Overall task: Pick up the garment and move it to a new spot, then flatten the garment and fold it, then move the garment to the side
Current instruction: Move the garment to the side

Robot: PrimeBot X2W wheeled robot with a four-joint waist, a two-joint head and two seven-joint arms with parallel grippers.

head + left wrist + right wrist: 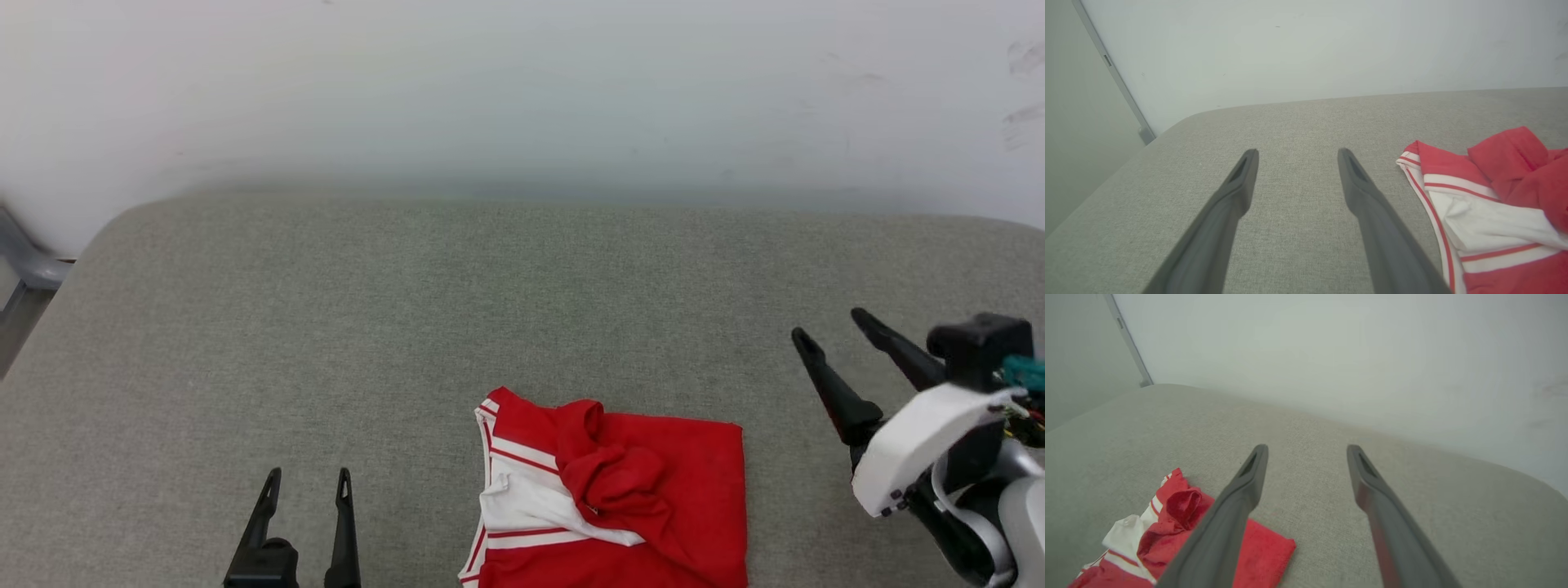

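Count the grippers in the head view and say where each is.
2. The left gripper sits lower left, the right gripper far right, both open, flanking the jersey.

The garment (611, 490) is a red jersey with a white panel and white trim striped in red. It lies on the grey upholstered surface (392, 327), at that surface's near edge, somewhat right of its middle and well apart from its far edge. It is folded into a rough rectangle. Its right part is flat, plain red with fairly straight edges, and the white panel and striped trim show along its left side. A crumpled lump of red cloth sits raised on top, near the middle. The head view's bottom edge cuts off its near end.
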